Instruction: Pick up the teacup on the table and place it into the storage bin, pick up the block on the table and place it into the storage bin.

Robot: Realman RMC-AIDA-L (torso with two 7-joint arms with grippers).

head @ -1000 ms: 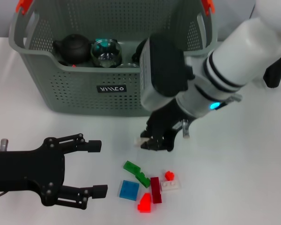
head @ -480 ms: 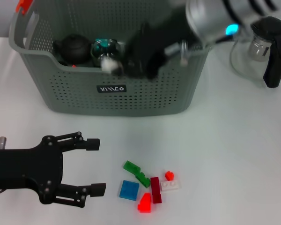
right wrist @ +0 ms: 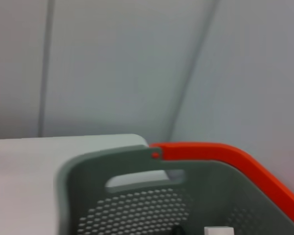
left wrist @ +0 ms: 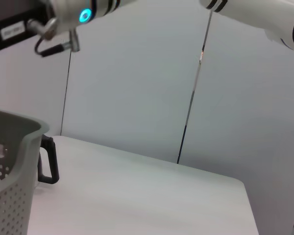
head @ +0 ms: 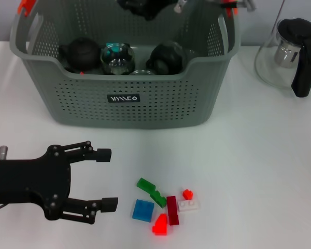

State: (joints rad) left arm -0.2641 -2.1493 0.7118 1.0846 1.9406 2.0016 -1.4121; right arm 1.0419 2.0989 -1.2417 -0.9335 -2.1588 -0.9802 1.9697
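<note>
Fingers of our right gripper [head: 145, 6] show only as dark shapes above the back of the storage bin [head: 125, 98], cut off by the top of the head view, so we cannot tell if they are open or closed. In the right wrist view we see a small white block [right wrist: 218, 230] at the very edge, over the inside of the bin, but we cannot tell if the gripper holds it. That view also shows the bin's grey wall and one orange handle clip [right wrist: 220, 154].

Our left gripper [head: 104, 179] hangs over the near left part of the bench [head: 259, 171]. Its two black fingers are spread wide apart and hold nothing. It points toward the blocks but is well apart from them.

The bin stands at the far side of the bench, toward the left. It has a small black label [head: 124, 98] on its front. Inside it we see a dark teapot [head: 81, 53], a round glass thing [head: 117, 56], and another dark round thing [head: 166, 57]. We cannot pick out a teacup for sure.

Near the front edge of the bench lies a little pile of blocks: a green block [head: 151, 191], a blue block [head: 142, 210], a bright red block [head: 159, 225], a dark red block [head: 172, 209], and a white block with a small red block behind it. They lie close together, some touching.

A glass jug [head: 286, 54] with a black lid and handle stands at the far right corner, beside the bin but apart from it.
</note>
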